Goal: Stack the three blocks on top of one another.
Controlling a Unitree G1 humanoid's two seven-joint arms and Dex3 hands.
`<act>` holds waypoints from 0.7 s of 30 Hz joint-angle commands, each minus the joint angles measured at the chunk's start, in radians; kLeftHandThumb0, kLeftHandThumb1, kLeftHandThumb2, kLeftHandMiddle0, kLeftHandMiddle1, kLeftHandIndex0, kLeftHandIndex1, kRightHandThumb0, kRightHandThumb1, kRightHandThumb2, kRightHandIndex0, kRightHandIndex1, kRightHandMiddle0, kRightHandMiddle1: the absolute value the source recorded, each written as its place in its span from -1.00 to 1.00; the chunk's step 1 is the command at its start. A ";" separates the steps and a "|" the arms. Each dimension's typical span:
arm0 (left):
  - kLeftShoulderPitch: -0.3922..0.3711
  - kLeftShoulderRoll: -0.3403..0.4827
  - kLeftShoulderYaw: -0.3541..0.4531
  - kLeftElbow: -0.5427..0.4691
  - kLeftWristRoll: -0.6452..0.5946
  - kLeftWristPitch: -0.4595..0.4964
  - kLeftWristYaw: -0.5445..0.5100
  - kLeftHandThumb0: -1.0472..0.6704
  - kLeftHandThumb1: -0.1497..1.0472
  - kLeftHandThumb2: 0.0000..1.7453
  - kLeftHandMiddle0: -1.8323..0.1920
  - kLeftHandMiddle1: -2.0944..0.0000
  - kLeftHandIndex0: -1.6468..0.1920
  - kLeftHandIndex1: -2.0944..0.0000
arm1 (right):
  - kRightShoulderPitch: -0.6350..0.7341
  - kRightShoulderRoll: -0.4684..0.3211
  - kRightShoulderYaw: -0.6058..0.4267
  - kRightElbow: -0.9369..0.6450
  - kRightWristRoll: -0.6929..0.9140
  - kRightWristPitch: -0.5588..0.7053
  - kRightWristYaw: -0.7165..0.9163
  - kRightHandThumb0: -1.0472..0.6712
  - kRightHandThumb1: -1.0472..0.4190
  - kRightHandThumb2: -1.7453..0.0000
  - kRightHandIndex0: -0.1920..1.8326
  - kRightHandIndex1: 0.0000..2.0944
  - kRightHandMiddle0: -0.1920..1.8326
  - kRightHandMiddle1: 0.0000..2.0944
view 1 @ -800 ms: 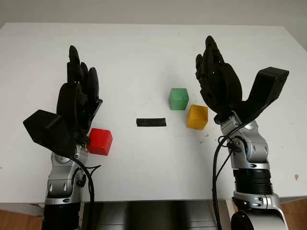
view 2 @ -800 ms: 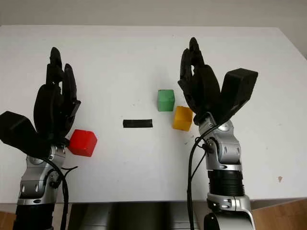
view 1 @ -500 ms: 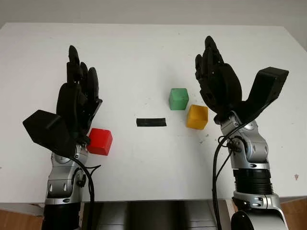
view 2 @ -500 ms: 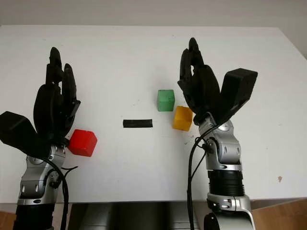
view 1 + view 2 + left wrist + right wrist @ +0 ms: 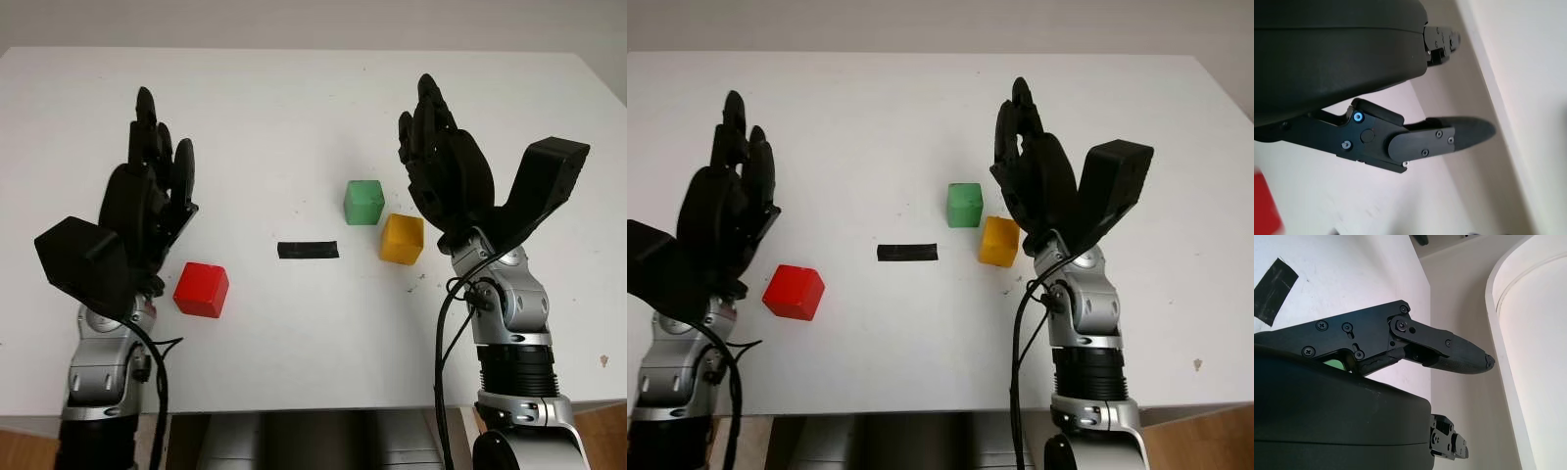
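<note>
Three blocks lie apart on the white table (image 5: 294, 108). The red block (image 5: 202, 289) sits at the left, just right of my left hand (image 5: 147, 191), which is open and raised beside it without touching. Right of centre the green block (image 5: 363, 202) stands a little behind the yellow block (image 5: 403, 239), the two nearly touching at a corner. Open and held upright, my right hand (image 5: 441, 166) hovers just to the right of both. In the left wrist view a sliver of the red block (image 5: 1265, 205) shows past the hand's shell.
A short strip of black tape (image 5: 308, 250) lies on the table between the red block and the other two. The table's front edge (image 5: 313, 403) runs just ahead of both forearms. In the right wrist view the black tape (image 5: 1274, 289) also appears.
My left hand has shifted left and slightly back, opening a gap from the red block. The right hand and all three blocks have stayed put.
</note>
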 commanded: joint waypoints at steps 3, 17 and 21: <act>0.052 0.138 0.025 -0.098 0.118 0.014 -0.051 -0.48 1.00 -0.74 0.45 0.84 0.44 0.77 | -0.005 -0.009 -0.005 -0.036 0.002 0.010 -0.010 -0.59 -1.00 0.21 -1.00 -1.00 -1.00 -1.00; 0.227 0.624 0.167 -0.310 0.209 0.038 -0.587 -0.71 0.90 -0.94 0.72 0.98 0.42 0.87 | -0.015 -0.020 -0.021 -0.039 0.006 0.017 -0.015 -0.59 -1.00 0.22 -1.00 -1.00 -1.00 -1.00; 0.242 0.655 0.162 -0.337 0.249 0.053 -0.634 -0.74 0.92 -0.93 0.72 0.97 0.35 0.86 | -0.017 -0.019 -0.020 -0.040 0.003 0.015 -0.020 -0.60 -1.00 0.22 -1.00 -1.00 -1.00 -1.00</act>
